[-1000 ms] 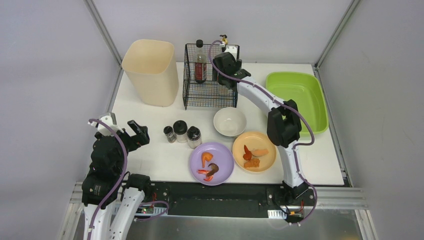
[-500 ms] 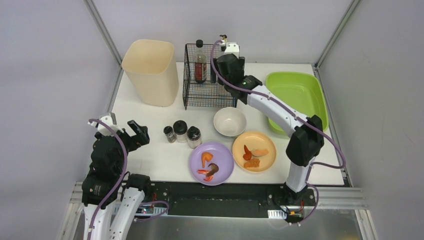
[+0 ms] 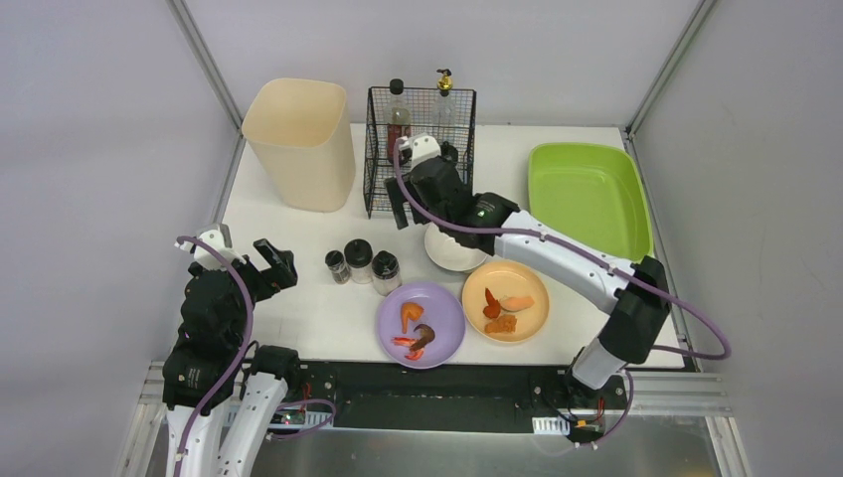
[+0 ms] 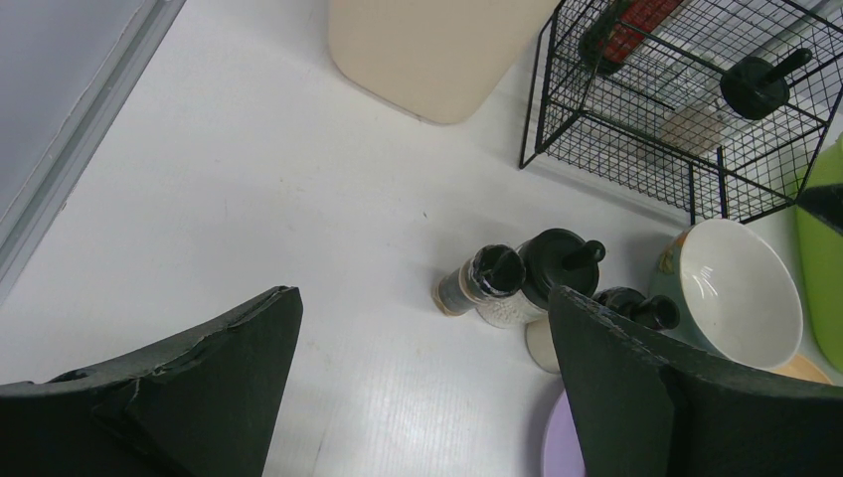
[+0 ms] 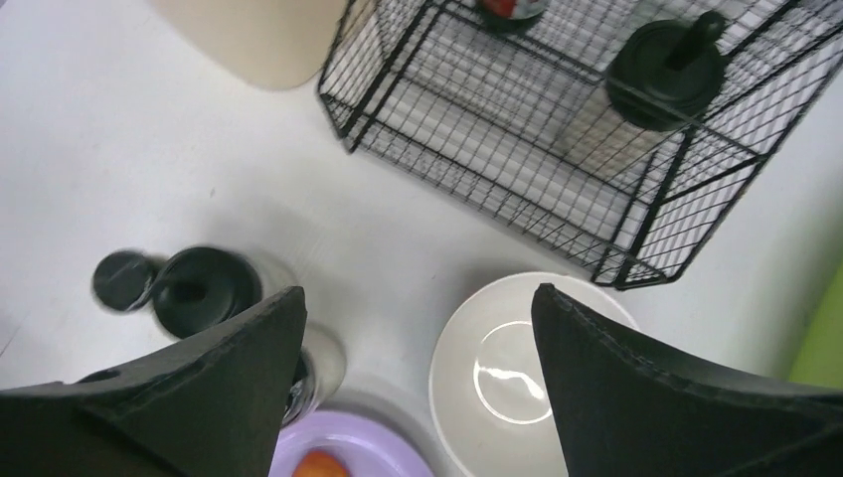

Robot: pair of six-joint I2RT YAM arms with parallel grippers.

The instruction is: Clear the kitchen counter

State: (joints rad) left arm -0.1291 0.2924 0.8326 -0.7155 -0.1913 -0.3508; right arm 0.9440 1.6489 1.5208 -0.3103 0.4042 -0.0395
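Observation:
The white kitchen counter (image 3: pixel 298 229) holds three black-capped shakers (image 3: pixel 358 259), a white bowl (image 3: pixel 452 256), a purple plate (image 3: pixel 444 303) with food scraps and an orange plate (image 3: pixel 524 280) with food. My right gripper (image 3: pixel 410 212) is open and empty. It hovers in front of the black wire basket (image 3: pixel 418 184), between the shakers (image 5: pixel 204 288) and the bowl (image 5: pixel 517 368). My left gripper (image 3: pixel 273 266) is open and empty at the near left, left of the shakers (image 4: pixel 552 263).
A beige bin (image 3: pixel 298 139) stands at the back left. The basket holds a dark sauce bottle (image 3: pixel 398 124) and a clear pump bottle (image 3: pixel 443 99). A lime-green tub (image 3: pixel 587 194) sits at the right edge. Grey walls and rails frame the counter.
My right arm has drawn back from the top of the basket, toward the near left and higher, over the bowl. The pump bottle stands in the basket. The left arm has not moved.

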